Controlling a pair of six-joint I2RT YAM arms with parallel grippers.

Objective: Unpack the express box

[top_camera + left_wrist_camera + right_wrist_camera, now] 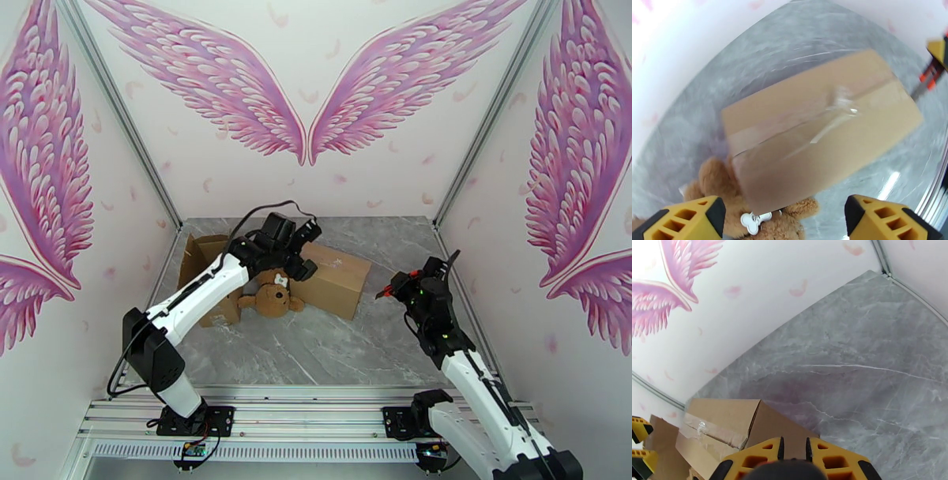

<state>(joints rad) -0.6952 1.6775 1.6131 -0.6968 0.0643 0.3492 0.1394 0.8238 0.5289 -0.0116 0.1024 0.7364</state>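
Observation:
The brown cardboard express box (338, 278) lies on the grey table, clear tape along its top (817, 118); another box's opened flaps (201, 260) spread to the left. A brown teddy bear (273, 298) lies on the table against the box's near side, and its fur and white tag (750, 221) show under my left gripper (786, 225). That gripper (304, 249) hovers over the bear and box, open and holding nothing. My right gripper (393, 287) hangs right of the box, fingers (829, 455) nearly together, shut on a small orange-red tool (929, 75).
White walls with pink wings close in the table at the back and both sides. Bare grey tabletop (332, 347) stretches in front of the box and between the arms. The metal rail (300, 418) holding the arm bases runs along the near edge.

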